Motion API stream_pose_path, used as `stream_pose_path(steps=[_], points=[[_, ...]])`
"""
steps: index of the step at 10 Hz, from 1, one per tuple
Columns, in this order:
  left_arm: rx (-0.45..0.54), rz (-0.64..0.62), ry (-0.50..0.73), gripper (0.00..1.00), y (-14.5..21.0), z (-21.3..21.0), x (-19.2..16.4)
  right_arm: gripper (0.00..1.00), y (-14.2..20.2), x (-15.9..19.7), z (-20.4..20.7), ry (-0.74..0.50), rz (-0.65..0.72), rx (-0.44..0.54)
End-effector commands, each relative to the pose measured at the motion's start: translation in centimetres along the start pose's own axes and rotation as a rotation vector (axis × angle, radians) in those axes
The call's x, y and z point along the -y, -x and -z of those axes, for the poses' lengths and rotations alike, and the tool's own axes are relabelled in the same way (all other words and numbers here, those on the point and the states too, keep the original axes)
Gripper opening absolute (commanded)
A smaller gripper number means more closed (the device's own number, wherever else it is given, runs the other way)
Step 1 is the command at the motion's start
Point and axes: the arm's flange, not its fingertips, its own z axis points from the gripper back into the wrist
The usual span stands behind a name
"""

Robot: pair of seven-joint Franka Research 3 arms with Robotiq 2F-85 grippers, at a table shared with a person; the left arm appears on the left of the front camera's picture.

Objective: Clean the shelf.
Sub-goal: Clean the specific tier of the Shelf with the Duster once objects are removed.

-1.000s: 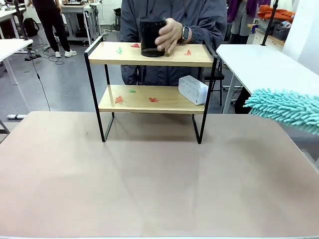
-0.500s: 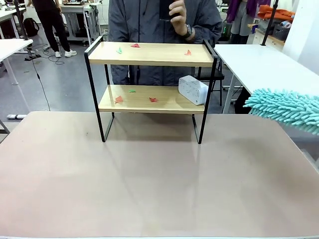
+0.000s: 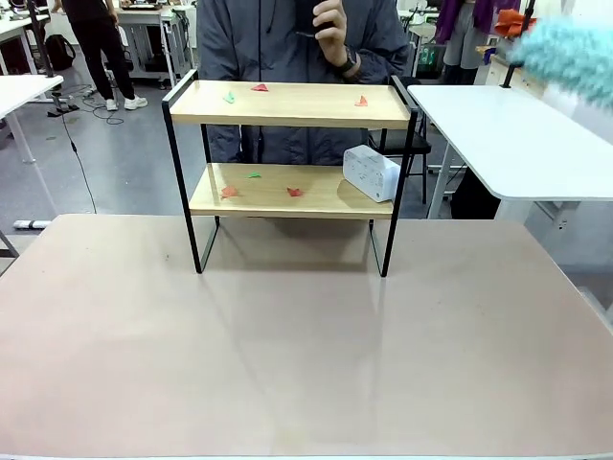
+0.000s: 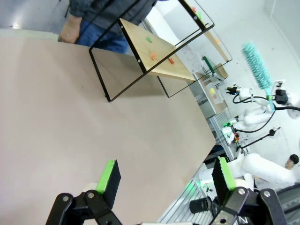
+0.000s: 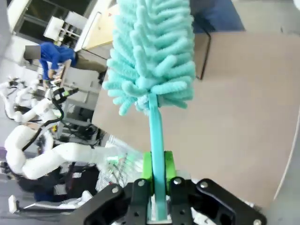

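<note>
The right claw [image 5: 157,187] is clenched on the thin handle of a fluffy blue-green duster [image 5: 154,61]. A moment ago the duster was held low at the right side of the tabletop. Now it has been lifted high, up to the top right corner of the front view [image 3: 575,53], above the level of the shelf. The left claw [image 4: 166,172] is let go wide, with nothing in it, and is kept low over the near part of the tabletop.

A dark pot [image 3: 308,14] that was standing on the top board has been picked up by the person's hand [image 3: 330,34] and is now held up at the chest. So the top board is freed, and it looks as if dusting can be started there.

The big tan tabletop [image 3: 306,335] is bare between the robot and the shelf, so the way is not blocked. The shelf [image 3: 297,105] is stood at the far side of it, in the middle, right in front of the person. A white box [image 3: 372,172] is left on the right end of the lower board, and it may get in the way when that board is swept. Little red and green scraps [image 3: 260,87] are seen on both boards, so nothing has been cleaned yet.
</note>
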Motion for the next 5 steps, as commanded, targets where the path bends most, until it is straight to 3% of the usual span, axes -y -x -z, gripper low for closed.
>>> stream_pose_path(steps=[1,2,3,5], points=[[0.020,0.021,0.016,1.00,-0.1,0.1,0.1,0.12,-2.6,-4.9,4.7,0.086,-0.056,0.010],[0.020,0.021,0.016,1.00,-0.1,0.1,0.1,0.12,-2.7,-7.3,6.7,0.105,-0.089,-0.017],[0.020,0.021,0.016,1.00,-0.1,0.1,0.1,0.12,-1.1,-4.7,1.3,0.042,-0.065,0.019],[0.020,0.021,0.016,1.00,-0.1,0.1,0.1,0.12,-1.1,-4.7,1.3,0.042,-0.065,0.019]])
